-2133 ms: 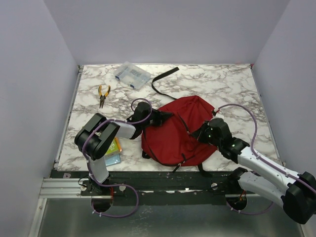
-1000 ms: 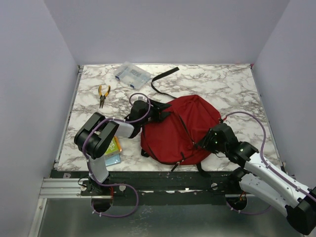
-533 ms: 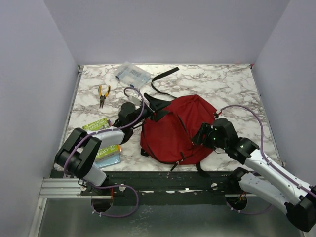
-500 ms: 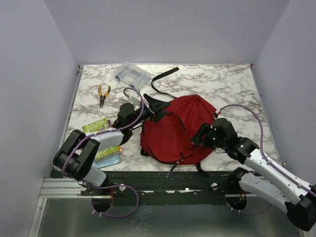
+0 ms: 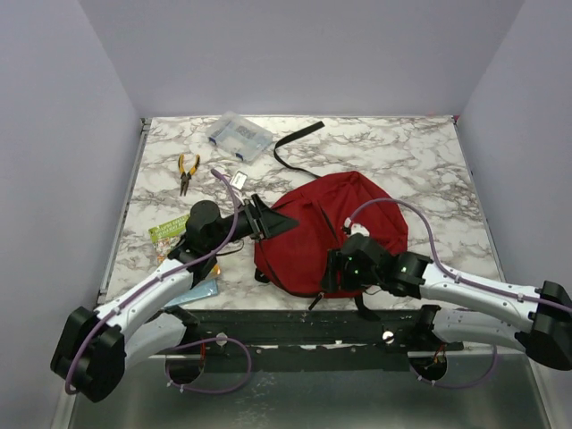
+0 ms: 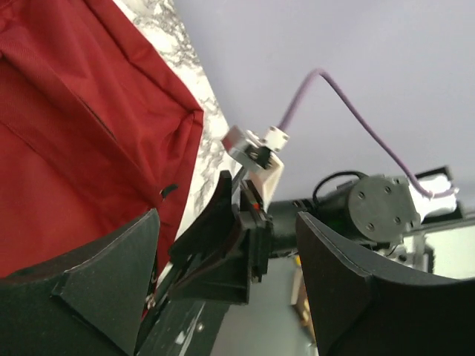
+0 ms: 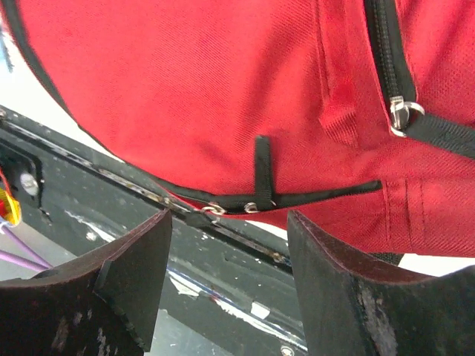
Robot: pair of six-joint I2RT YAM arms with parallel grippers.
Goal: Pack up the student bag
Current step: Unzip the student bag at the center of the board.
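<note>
Sprawling over the middle of the marble table (image 5: 429, 152), the student bag (image 5: 344, 219) lies with the left gripper (image 5: 284, 222) at its left edge and the right gripper (image 5: 328, 274) at its lower edge, both spread wide on nothing, pliers (image 5: 187, 171) lying at upper left.

Under soft, even light, plain lilac walls (image 5: 295, 54) rose beyond and to either side of the right gripper (image 5: 325, 274), enclosing a white, grey-veined marble desk (image 5: 402, 152) whose black front rail (image 5: 295, 326) ran close to that gripper.
</note>
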